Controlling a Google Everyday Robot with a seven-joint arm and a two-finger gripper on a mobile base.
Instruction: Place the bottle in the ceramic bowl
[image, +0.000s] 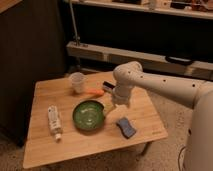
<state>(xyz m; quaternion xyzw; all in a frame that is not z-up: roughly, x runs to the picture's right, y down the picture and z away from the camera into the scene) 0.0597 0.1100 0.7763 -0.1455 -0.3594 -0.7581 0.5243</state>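
Nearest the camera is the robot's white, hole-dotted arm (165, 87), which rises at the lower right and reaches in over the pale wooden counter (100, 145).

The small clear plastic bottle with a white label (53, 121) lies flat near the counter's left side, just beside the round glossy dark-green ceramic bowl (88, 115) and apart from it. Its long axis runs roughly front to back, and what looks like the cap seems to point toward the front edge.

The pincer (113, 103) hangs at the bowl's opposite, right-hand rim, so the bowl sits between it and the bottle. I judge the coming reach must cross over the bowl leftward and meet the bottle across its narrow width. Whether the pincer is wide or narrow I cannot tell, but it holds nothing I can see.

Behind the bowl stand a translucent white cup (77, 82) and an orange elongated object (95, 92). A blue rectangular pad (126, 127) lies at the bowl's front right.
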